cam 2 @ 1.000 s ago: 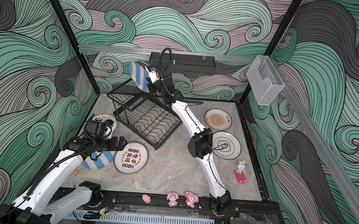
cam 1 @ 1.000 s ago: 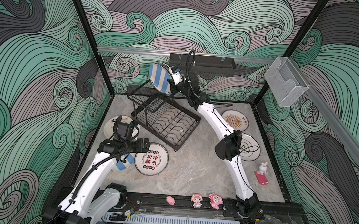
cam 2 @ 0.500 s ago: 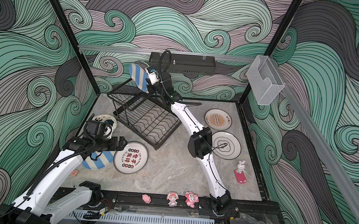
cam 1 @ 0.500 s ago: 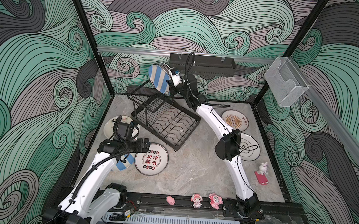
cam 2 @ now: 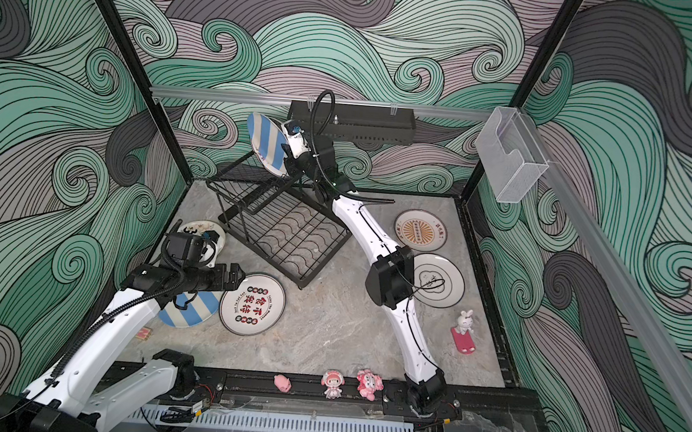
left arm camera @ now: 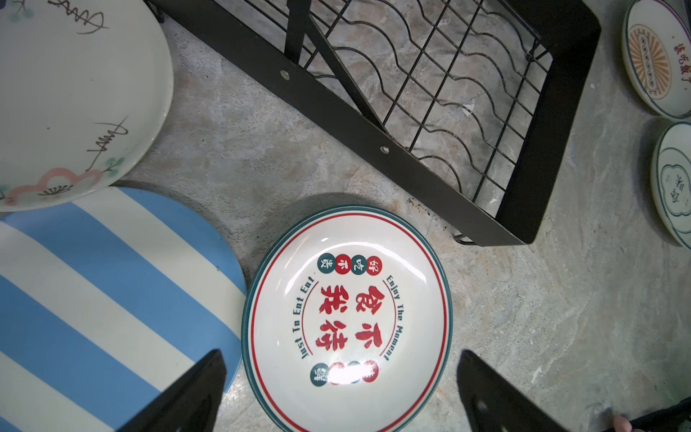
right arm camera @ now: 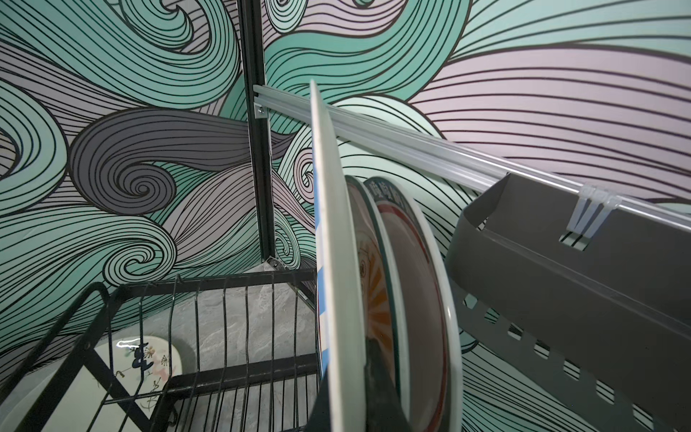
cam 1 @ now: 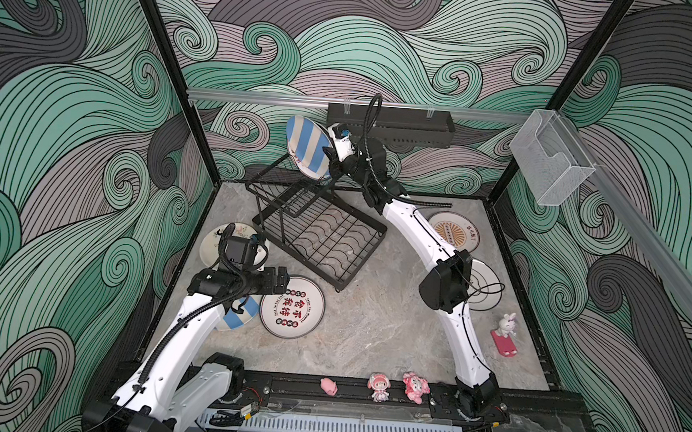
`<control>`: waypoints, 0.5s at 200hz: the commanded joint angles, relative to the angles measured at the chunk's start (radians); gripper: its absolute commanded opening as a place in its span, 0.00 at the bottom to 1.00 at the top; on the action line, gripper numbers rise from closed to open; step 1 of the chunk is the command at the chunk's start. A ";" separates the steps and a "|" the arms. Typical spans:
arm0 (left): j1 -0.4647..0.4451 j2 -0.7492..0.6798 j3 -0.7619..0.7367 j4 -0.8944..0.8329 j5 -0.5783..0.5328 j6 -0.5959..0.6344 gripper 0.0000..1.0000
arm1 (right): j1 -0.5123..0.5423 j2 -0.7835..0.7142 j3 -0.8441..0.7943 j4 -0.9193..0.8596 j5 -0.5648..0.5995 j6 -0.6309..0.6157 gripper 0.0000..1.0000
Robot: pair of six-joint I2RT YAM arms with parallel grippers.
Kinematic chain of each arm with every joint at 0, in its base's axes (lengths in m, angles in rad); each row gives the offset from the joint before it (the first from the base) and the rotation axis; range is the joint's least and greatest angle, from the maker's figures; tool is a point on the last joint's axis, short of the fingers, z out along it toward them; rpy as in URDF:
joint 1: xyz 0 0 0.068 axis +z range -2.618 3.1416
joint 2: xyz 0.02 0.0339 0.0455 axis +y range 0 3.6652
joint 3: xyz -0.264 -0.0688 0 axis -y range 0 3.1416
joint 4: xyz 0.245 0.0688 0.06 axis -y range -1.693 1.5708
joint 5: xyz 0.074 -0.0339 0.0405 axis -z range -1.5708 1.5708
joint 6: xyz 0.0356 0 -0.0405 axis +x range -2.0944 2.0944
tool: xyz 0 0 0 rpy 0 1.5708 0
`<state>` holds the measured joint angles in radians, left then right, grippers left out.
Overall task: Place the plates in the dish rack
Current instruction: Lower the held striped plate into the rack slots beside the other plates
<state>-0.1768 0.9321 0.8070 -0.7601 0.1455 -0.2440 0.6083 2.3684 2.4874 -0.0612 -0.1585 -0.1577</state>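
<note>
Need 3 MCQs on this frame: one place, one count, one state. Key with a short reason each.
1. Where is the striped plate in the right claw?
A. on edge at the dish rack's upper tier
B. inside the clear wall box
C. leaning on a figurine

2. How many plates lie flat on the table?
A. three
B. five
C. seven

3. Left claw state?
A. shut on a figurine
B. shut on a wire
C. open above the red-character plate

Key: 1 A, both top views show it upright there; 2 B, five lie flat in both top views; 3 C, its fingers stand apart in the left wrist view.
</note>
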 commanded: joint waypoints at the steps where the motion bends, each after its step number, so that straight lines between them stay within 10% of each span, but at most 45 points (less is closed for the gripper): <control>1: 0.008 -0.012 -0.004 -0.024 -0.001 -0.002 0.99 | 0.001 -0.064 -0.016 0.083 -0.019 -0.006 0.00; 100: 0.008 -0.003 -0.002 -0.025 -0.003 -0.002 0.99 | 0.002 0.003 0.026 0.044 -0.084 -0.021 0.00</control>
<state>-0.1768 0.9321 0.8070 -0.7601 0.1459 -0.2440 0.6083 2.3569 2.4680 -0.0574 -0.2142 -0.1753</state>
